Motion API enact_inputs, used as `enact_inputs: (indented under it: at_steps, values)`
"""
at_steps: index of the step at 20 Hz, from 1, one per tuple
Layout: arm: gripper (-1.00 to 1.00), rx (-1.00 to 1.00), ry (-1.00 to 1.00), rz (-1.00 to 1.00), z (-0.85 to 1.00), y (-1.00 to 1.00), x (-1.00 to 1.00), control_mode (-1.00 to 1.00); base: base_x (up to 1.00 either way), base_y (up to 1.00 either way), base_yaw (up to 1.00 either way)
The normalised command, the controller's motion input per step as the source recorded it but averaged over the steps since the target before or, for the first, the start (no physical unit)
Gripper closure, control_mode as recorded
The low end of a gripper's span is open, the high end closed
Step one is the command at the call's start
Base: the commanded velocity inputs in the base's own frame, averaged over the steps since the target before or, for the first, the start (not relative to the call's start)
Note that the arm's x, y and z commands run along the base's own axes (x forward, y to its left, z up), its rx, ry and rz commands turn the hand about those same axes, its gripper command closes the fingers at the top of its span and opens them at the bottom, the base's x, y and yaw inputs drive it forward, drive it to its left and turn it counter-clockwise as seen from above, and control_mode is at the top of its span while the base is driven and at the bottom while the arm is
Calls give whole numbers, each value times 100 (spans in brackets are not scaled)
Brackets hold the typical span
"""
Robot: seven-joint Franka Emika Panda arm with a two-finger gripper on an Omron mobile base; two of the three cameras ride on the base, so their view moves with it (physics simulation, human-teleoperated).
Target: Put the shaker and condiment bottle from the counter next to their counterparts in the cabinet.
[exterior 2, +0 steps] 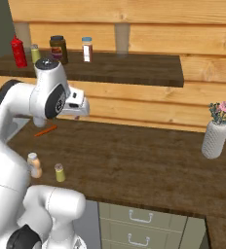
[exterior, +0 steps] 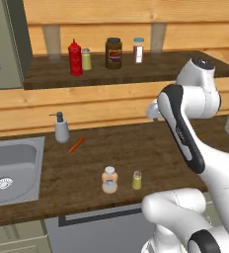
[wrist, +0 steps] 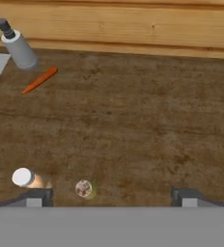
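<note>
My left base camera looks forward and down from behind my arm at the counter (exterior: 87, 163) and cabinet (exterior: 126, 71). My right base camera sees both from the other side. My hand camera looks steeply down, nearer, on the shaker (wrist: 84, 188) and condiment bottle (wrist: 28, 178).

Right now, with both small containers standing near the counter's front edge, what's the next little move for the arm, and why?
Probably lower the open gripper over the small olive-yellow shaker. In the hand view it stands upright between the fingertips, toward the left one, the peach-orange white-capped condiment bottle just beside it, so centre on it first to avoid bumping the bottle.
</note>
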Motion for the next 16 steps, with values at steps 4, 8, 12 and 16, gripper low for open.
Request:
enact_inputs:
  at_steps: [4,8,12,16]
  values:
    - [-100,0,-5,16,-9,-25,-43,-100,0,0,0]
    - [-100,0,-18,29,-30,-19,-56,-100,0,0,0]
    - [-100,1,-17,36,-37,-30,-44,-100,0,0,0]
    - [-100,6,-30,40,-45,-10,-14,-100,0,0,0]
